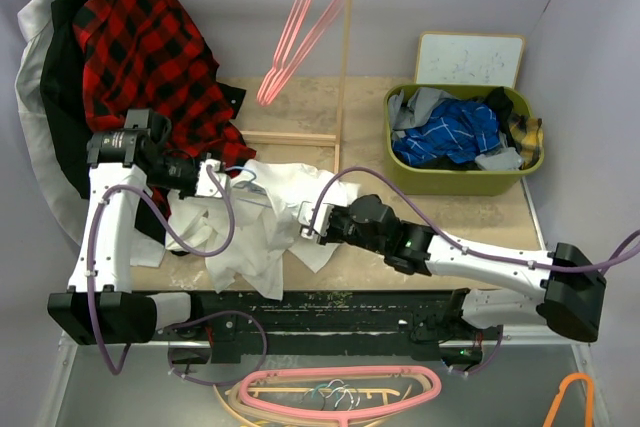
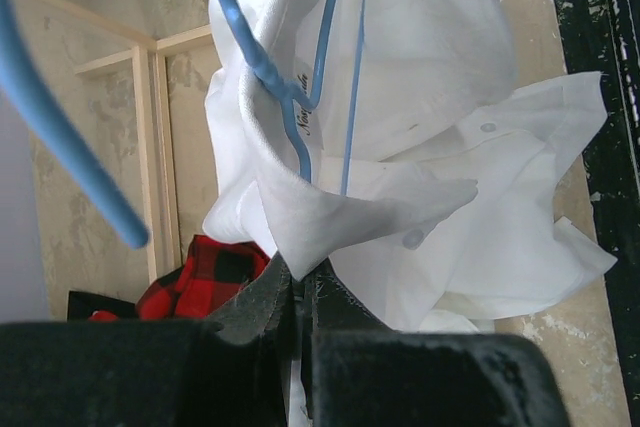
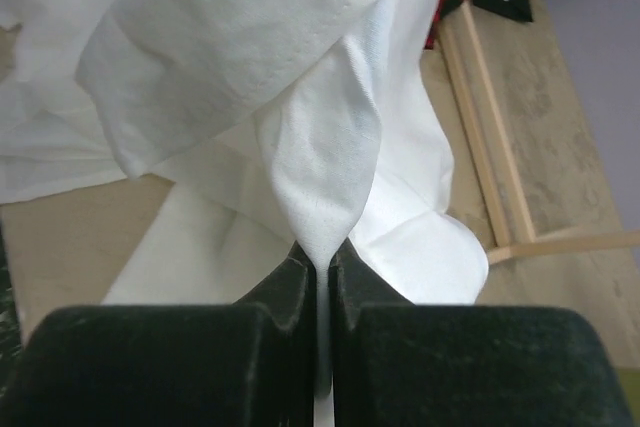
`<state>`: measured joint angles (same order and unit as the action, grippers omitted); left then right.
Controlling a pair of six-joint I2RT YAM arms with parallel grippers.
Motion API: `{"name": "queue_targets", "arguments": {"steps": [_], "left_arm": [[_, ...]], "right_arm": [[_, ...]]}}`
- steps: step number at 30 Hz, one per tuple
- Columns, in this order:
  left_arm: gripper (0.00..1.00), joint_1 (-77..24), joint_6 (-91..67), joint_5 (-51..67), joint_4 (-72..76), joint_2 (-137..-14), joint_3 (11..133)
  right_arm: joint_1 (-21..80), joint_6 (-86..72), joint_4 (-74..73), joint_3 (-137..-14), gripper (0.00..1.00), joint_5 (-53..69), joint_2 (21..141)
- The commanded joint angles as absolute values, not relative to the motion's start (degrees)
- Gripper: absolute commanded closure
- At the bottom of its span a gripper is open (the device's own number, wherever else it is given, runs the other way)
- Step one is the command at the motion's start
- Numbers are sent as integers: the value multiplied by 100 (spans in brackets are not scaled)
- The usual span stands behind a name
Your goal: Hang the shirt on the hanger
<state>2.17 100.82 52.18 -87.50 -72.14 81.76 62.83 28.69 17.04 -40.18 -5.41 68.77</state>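
The white shirt [image 1: 262, 222] is held up above the table between my two arms. My left gripper [image 1: 212, 179] is shut on the shirt's collar edge [image 2: 300, 227]. The light-blue hanger [image 2: 290, 97] sits inside the collar opening, its hook [image 2: 60, 137] sticking out to the left; in the top view only a bit of the hanger [image 1: 243, 177] shows. My right gripper [image 1: 312, 222] is shut on a pinched fold of the shirt [image 3: 325, 177], holding it stretched off the table.
A red-and-black plaid shirt [image 1: 150, 57] hangs on the rack at the back left. Pink hangers [image 1: 300, 27] hang from the rail. A green basket [image 1: 465, 137] of clothes stands at the back right. The wooden rack base [image 1: 290, 137] lies behind the shirt. More hangers [image 1: 340, 392] lie below the table edge.
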Motion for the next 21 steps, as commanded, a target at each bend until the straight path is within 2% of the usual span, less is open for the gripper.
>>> {"name": "queue_targets", "arguments": {"steps": [1, 7, 12, 21], "left_arm": [[100, 177, 10239, 5637, -8859, -7088, 8384], [100, 149, 10317, 5936, -8868, -7017, 8394], [100, 149, 10245, 6260, -8868, -7001, 8436], [100, 151, 10198, 6373, -8867, -7055, 8536]], "right_arm": [[6233, 2158, 1291, -4688, 100, 906, 6663], [5856, 1572, 999, -5033, 100, 1565, 6847], [5338, 948, 1550, -4946, 100, 2122, 6892], [5256, 640, 1770, -5223, 98, 2403, 7408]]}}
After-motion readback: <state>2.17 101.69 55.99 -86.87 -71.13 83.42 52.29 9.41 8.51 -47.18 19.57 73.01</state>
